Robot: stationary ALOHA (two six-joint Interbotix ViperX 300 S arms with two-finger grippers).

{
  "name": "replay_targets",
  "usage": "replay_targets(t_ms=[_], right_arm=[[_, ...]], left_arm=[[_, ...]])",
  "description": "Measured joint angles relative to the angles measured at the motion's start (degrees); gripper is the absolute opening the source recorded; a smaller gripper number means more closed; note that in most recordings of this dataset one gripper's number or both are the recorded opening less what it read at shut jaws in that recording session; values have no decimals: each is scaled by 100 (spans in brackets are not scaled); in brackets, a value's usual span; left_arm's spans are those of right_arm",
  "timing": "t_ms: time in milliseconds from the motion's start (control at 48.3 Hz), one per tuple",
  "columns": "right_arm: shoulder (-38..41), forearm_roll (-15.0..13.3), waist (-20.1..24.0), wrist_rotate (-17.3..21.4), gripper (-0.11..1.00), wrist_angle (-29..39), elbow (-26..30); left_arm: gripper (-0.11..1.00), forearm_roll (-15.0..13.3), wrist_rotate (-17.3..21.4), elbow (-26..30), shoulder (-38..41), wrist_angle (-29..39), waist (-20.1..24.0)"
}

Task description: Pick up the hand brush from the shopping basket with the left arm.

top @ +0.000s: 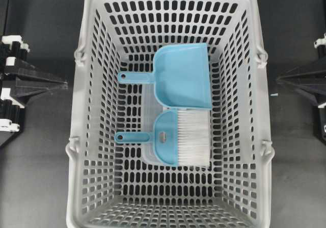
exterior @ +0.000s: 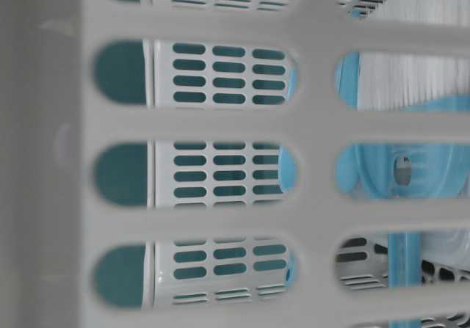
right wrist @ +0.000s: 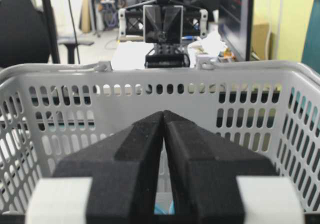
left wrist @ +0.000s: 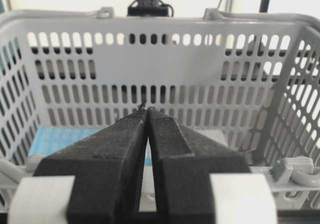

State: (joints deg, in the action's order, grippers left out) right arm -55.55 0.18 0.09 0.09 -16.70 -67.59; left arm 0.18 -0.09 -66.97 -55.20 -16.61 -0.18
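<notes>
Small light-blue plastic hand brush (top: 168,138) with half-round head and wide white bristles: flat on a clear plastic container in the large light-grey slotted plastic shopping basket (top: 86,110), thin holed handle pointing toward the overhead view's left, bristles toward its right.

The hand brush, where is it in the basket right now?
In the overhead view the hand brush lies flat on a clear plastic container in the shopping basket, near its middle, directly below the dustpan, its handle pointing toward the view's left.

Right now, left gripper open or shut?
Shut. In the left wrist view the left gripper has its two black fingers pressed together at the tips, nothing between them, outside the shopping basket.
</notes>
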Motion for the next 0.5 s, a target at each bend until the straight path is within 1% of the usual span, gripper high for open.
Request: replay_targets(t_ms=[41, 83, 145, 249, 373, 497], right_arm=[[0, 0, 0, 0, 0, 9, 0], [-9, 9, 9, 9, 0, 9, 0], [-35, 26, 35, 26, 0, 35, 9], [-97, 44, 70, 35, 0, 167, 18], [-167, 53, 105, 35, 0, 352, 26], [-220, 62, 114, 35, 0, 448, 35]], left_arm=[[4, 18, -18, 9, 0, 26, -9], [0, 97, -88, 141, 26, 281, -18], [0, 185, -202, 475, 97, 853, -79], [0, 202, -308, 1037, 237, 1749, -158], [0, 211, -413, 1986, 598, 3067, -229], [0, 211, -527, 3023, 1187, 4509, -237]])
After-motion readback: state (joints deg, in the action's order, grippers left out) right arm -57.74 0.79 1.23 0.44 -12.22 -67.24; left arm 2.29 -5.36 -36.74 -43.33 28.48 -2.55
